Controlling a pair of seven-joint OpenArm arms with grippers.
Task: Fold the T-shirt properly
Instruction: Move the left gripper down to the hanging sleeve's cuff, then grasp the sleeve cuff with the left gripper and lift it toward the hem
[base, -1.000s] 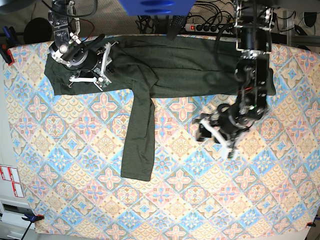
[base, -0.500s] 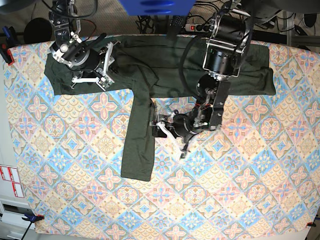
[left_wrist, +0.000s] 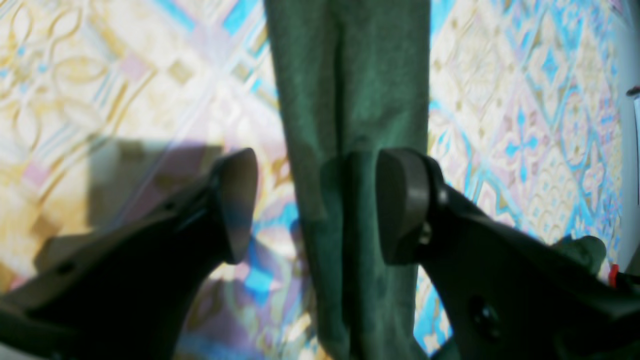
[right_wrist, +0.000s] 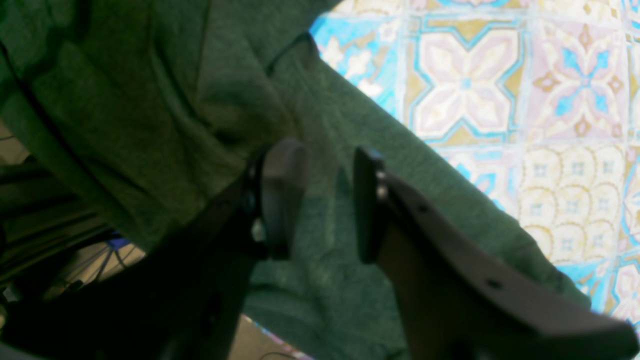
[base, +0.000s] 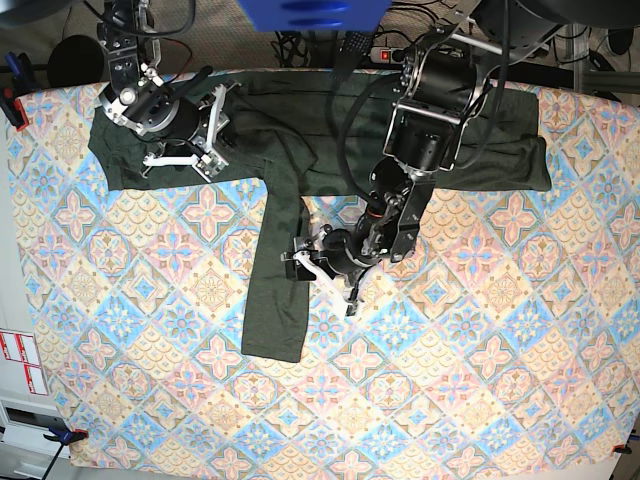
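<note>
Since earlier, we see left gripper (base: 300, 258) swung across the table (base: 480, 350) to the outstretched sleeve (base: 278, 290), jaws apart, sleeve edge between them. Right gripper (base: 205, 135) unmoved, jaws part-open over the T-shirt (base: 330, 135) by the shoulder, nothing pinched.

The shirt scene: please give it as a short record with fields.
garment: shirt, dark green, lying across the far side of the table
sleeve: stretched toward the near side
left gripper: open, at the sleeve's edge, holding nothing
right gripper: over the shirt body, jaws apart with cloth between, grip unclear
</note>
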